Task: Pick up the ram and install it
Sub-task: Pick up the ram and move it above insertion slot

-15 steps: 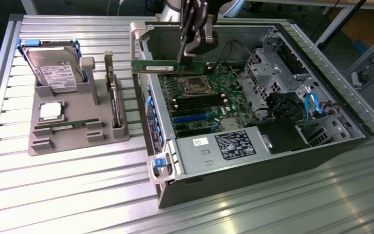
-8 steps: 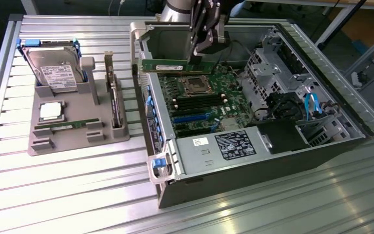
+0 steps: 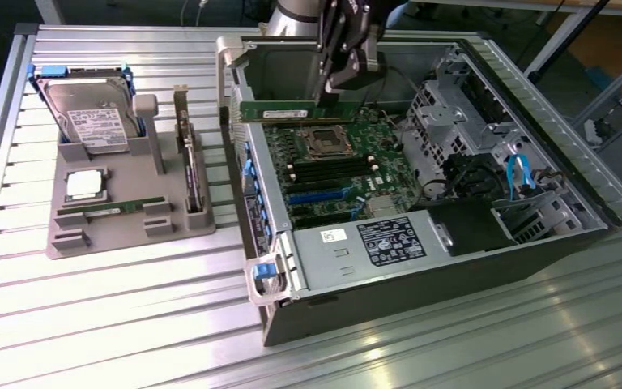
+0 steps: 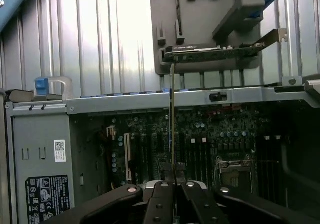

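the ram [image 3: 281,111] hangs level, pinched at one end by the gripper [image 3: 333,96], its fingers narrowed onto the stick. from the wrist it shows edge-on. it sits over the motherboard [image 3: 333,166] inside the open computer case [image 3: 289,324], at the board's twelve o'clock edge in the exterior view, just past the cpu socket [image 3: 322,142]. at nine o'clock of the case, a grey tray [image 3: 127,235] holds a hard drive [image 3: 90,113], a processor [image 3: 84,185], a second memory stick [image 3: 111,209] and an upright expansion card [image 3: 189,154].
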You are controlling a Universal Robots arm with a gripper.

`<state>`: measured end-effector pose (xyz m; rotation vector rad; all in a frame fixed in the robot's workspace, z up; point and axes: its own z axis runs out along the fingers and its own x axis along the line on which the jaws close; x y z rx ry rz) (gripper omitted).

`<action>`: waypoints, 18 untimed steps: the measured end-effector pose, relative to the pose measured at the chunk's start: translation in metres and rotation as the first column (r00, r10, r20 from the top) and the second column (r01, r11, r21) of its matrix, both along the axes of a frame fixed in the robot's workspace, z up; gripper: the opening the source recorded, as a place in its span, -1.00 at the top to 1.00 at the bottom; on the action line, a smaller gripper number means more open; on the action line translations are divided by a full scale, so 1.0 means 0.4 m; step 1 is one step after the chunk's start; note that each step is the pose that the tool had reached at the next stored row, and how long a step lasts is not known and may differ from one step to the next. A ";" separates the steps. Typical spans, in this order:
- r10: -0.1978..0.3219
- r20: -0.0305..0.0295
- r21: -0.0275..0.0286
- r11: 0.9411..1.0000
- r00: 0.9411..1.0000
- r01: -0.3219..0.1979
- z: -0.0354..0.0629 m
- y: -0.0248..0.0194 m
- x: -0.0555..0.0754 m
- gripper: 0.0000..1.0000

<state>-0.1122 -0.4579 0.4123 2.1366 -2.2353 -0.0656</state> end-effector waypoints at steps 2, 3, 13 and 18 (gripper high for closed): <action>0.021 0.001 0.000 1.000 1.000 -0.021 0.000 0.000 0.000 0.76; 0.030 0.001 0.000 1.000 1.000 -0.030 0.000 0.000 0.000 0.76; 0.062 0.001 0.000 0.998 0.998 -0.062 0.000 0.000 0.032 0.76; 0.064 0.001 0.000 0.998 0.998 -0.064 0.000 0.000 0.092 0.76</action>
